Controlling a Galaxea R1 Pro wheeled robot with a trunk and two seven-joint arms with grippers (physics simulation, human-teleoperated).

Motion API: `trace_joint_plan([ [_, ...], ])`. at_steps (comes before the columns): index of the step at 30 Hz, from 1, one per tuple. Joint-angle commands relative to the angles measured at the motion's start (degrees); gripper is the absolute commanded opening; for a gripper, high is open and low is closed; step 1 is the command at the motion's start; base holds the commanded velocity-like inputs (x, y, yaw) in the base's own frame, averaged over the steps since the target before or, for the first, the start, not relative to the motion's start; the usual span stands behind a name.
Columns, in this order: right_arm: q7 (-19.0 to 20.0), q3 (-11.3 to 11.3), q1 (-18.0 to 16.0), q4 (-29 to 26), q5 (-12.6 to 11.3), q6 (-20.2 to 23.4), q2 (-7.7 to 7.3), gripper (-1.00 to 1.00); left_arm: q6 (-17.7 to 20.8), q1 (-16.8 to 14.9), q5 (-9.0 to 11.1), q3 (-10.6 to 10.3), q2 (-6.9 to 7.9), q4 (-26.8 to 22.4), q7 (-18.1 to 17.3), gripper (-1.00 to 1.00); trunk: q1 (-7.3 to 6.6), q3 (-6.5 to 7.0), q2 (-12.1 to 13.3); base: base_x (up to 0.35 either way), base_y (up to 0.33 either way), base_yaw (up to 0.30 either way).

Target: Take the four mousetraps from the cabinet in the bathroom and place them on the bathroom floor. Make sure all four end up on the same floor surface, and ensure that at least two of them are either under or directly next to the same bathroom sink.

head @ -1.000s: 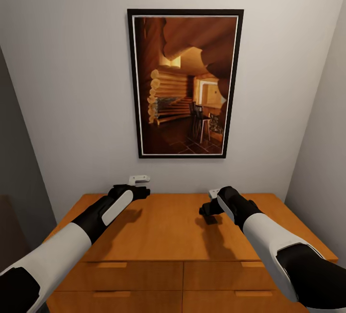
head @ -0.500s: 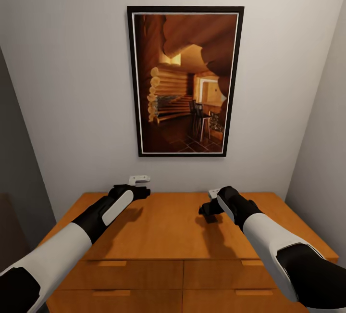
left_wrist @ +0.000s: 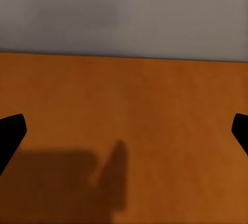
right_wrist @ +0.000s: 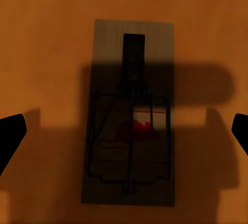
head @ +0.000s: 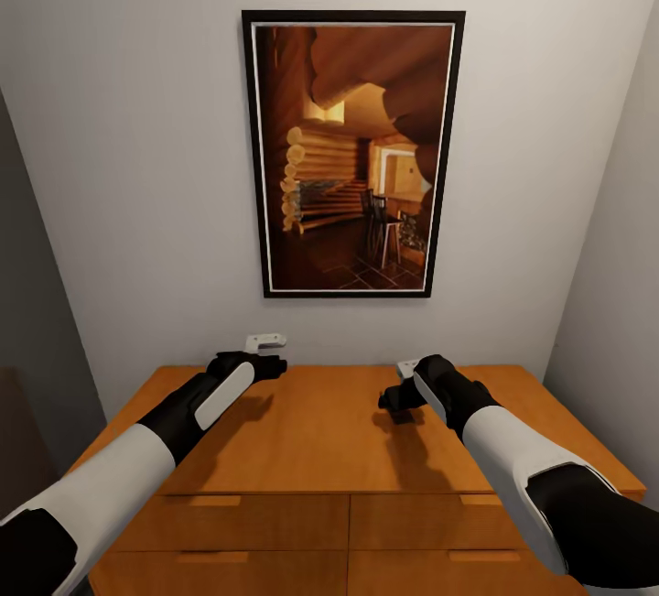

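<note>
The orange-brown cabinet stands against the wall, and both my arms reach over its flat top. In the right wrist view one mousetrap lies flat on the cabinet top, a tan board with dark wire and a reddish bit. My right gripper hovers above it, open, its fingertips wide on either side. In the head view the right gripper hangs over the top's right half. My left gripper is open over bare wood near the wall. The bathroom floor and bathroom sink are out of view.
A large framed picture hangs on the grey wall behind the cabinet. Walls close in at the left and right. Drawer fronts with wooden bar handles face me below the top.
The head view has shifted very slightly, so the picture sits a touch higher. Both arms and the mousetrap have stayed put.
</note>
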Motion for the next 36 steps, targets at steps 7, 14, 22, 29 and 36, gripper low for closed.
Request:
trace_joint_plan([
  [7, -0.3, 0.5, -0.1, -0.1, -0.6, 0.2, -0.05, 1.00, 0.0, -0.1, 0.6, -0.3, 0.04, -0.1, 0.6, 1.00, 1.32, -1.16, -2.5, 0.000, 0.000, 0.000],
  [14, -0.5, 0.5, -0.1, -0.1, -0.6, 0.2, -0.05, 1.00, 0.0, -0.1, 0.6, -0.3, 0.04, -0.1, 0.6, 1.00, 1.32, -1.16, -2.5, 0.000, 0.000, 0.000],
  [22, -0.7, 0.5, -0.1, -0.1, -0.6, 0.2, -0.05, 1.00, 0.0, -0.1, 0.6, -0.4, 0.04, -0.1, 0.6, 1.00, 1.32, -1.16, -2.5, 0.000, 0.000, 0.000],
  [29, -0.7, 0.5, -0.1, -0.1, -0.6, 0.2, -0.05, 1.00, 0.0, -0.1, 0.5, -0.4, -0.02, -0.1, 0.6, 1.00, 2.20, -1.88, -4.1, 0.000, 0.000, 0.000],
  [36, -0.7, 0.5, -0.1, -0.1, -0.6, 0.2, -0.05, 1.00, 0.0, -0.1, 0.5, -0.4, 0.00, -0.1, 0.6, 1.00, 2.20, -1.88, -4.1, 0.000, 0.000, 0.000],
])
